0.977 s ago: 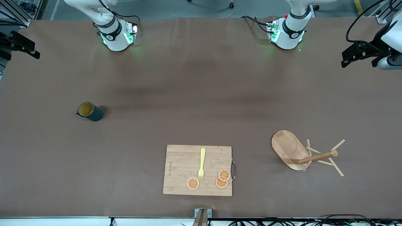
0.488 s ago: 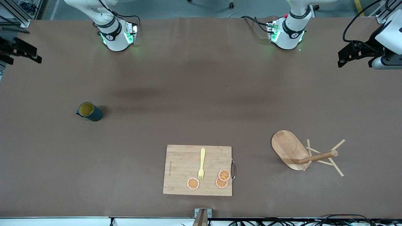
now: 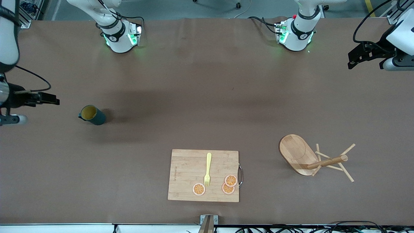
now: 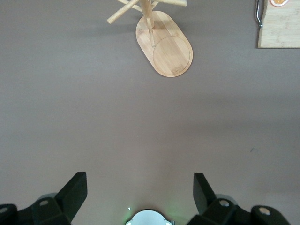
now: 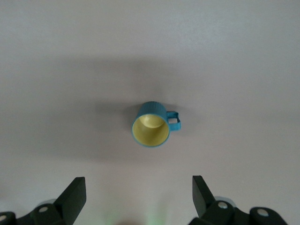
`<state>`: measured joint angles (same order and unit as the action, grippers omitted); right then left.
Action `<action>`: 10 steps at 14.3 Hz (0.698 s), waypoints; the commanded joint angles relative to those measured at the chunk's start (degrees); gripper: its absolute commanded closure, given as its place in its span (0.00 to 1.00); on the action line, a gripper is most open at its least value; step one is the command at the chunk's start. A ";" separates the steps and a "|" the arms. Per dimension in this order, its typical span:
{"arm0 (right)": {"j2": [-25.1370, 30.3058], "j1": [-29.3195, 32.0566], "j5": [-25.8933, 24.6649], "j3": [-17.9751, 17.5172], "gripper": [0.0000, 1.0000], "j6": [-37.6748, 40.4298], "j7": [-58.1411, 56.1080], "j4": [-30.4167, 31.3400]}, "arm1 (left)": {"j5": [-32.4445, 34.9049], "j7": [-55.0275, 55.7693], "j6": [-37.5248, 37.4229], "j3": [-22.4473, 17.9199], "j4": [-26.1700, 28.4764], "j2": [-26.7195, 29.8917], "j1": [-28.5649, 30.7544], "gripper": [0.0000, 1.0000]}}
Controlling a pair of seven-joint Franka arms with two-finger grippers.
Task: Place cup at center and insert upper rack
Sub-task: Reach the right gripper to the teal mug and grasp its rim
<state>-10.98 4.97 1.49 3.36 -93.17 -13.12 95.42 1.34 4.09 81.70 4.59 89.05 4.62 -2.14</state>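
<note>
Both grippers gape empty: right gripper [image 3: 56, 102] at frame's middle-left beside the upright cup [image 3: 92, 115]; left gripper [image 3: 352, 63] upper right, well apart from the upright upper rack [image 3: 310, 158].

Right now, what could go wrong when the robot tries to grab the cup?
The cup is small with a handle sticking out, so the open right gripper might bump it over. The upper rack stands upright on the table with pegs sticking out, so the open left gripper might catch on one.
</note>
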 commanded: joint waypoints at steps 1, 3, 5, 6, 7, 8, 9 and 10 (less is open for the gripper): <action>3.59 0.83 0.45 -0.81 0.00 -11.55 -4.35 14.31 | 1.21 -0.66 -1.11 0.15 -0.89 -0.13 0.12 0.00; 3.42 1.26 0.54 -0.81 0.00 -18.85 -8.93 19.78 | 1.21 -0.66 -1.11 0.24 -0.89 -0.14 0.12 0.00; 3.24 1.70 0.54 -0.73 0.00 -26.59 -12.27 24.35 | 1.21 -0.66 -1.11 0.16 -0.98 -0.14 0.12 0.00; 2.72 1.88 0.54 -0.73 0.00 -29.84 -15.07 25.68 | 1.21 -0.75 -1.11 0.15 -0.98 -0.22 0.20 0.00; 2.02 1.97 0.54 -0.73 0.00 -32.57 -17.10 26.47 | 1.21 -0.66 -1.11 0.15 -1.07 -0.22 0.20 0.00; 0.88 2.32 0.54 -0.73 0.00 -34.51 -17.64 27.00 | 1.21 -0.49 -1.11 0.15 -1.07 -0.22 0.20 0.00; 0.00 2.67 0.54 -0.73 0.00 -35.84 -17.73 27.18 | 1.12 -0.49 -1.11 0.07 -1.07 -0.31 0.20 0.00; -1.23 2.76 0.54 -0.73 0.00 -36.98 -18.17 27.18 | 1.12 -0.49 -1.11 -0.02 -1.16 -0.31 0.29 0.00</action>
<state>-11.39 6.32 1.49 3.37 -127.58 -29.16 121.29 1.35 4.08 81.65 4.53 89.05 4.61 -2.08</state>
